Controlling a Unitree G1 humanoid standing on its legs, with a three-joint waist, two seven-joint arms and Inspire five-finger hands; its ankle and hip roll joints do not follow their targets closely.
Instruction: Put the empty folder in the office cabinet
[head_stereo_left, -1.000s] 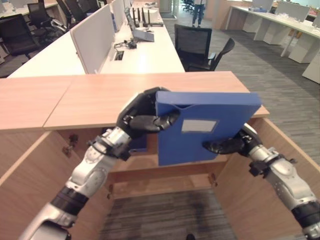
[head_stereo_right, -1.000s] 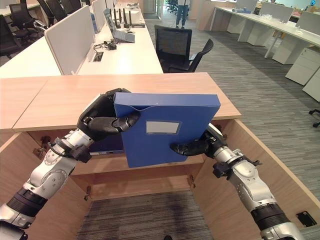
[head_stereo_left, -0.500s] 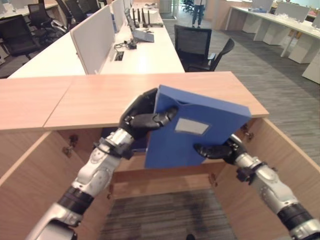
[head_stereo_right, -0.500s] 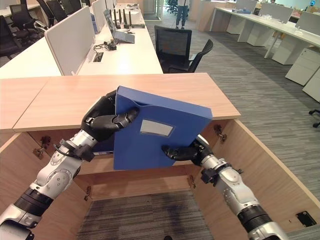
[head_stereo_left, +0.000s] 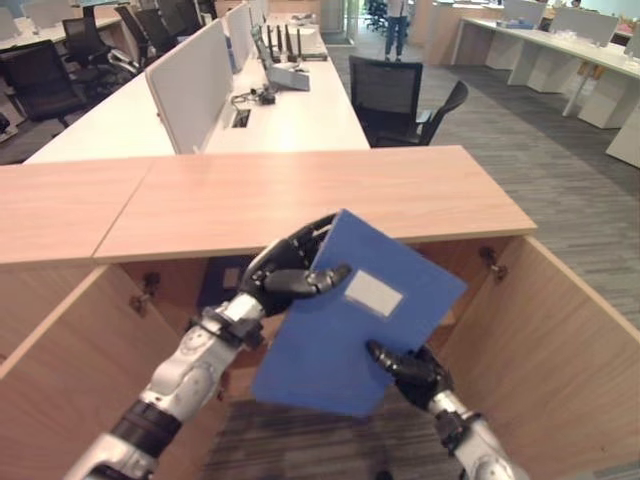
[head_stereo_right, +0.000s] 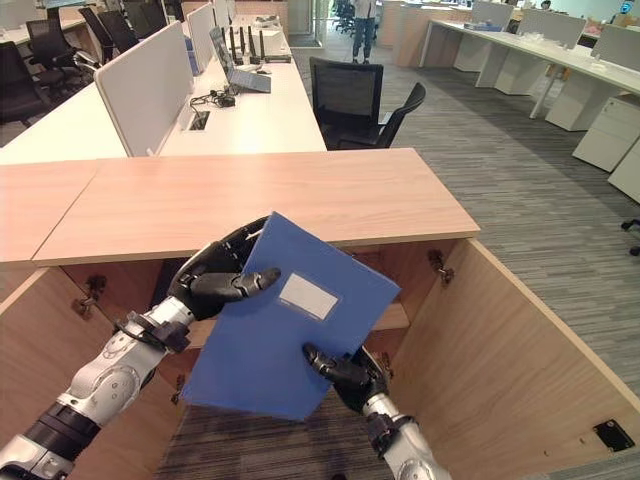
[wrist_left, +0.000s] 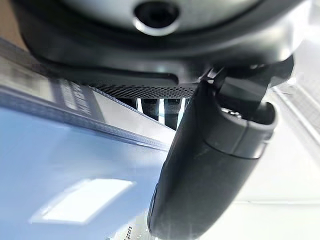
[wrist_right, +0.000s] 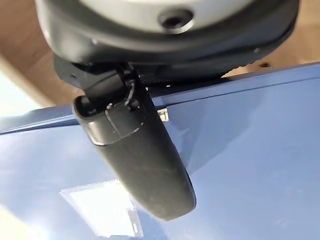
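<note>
folder (head_stereo_left: 345, 320): smooth matt blue plastic | cabinet (head_stereo_left: 300, 195): wood-grain laminate | floor (head_stereo_left: 560, 160): grey carpet

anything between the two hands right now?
Just the blue folder with the white label: left hand grips its upper edge, right hand its lower edge. Clearest in the left eye view.

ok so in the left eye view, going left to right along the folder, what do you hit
left hand gripping the upper left edge → blue folder with its white label → right hand under the lower right edge → open cabinet door
</note>
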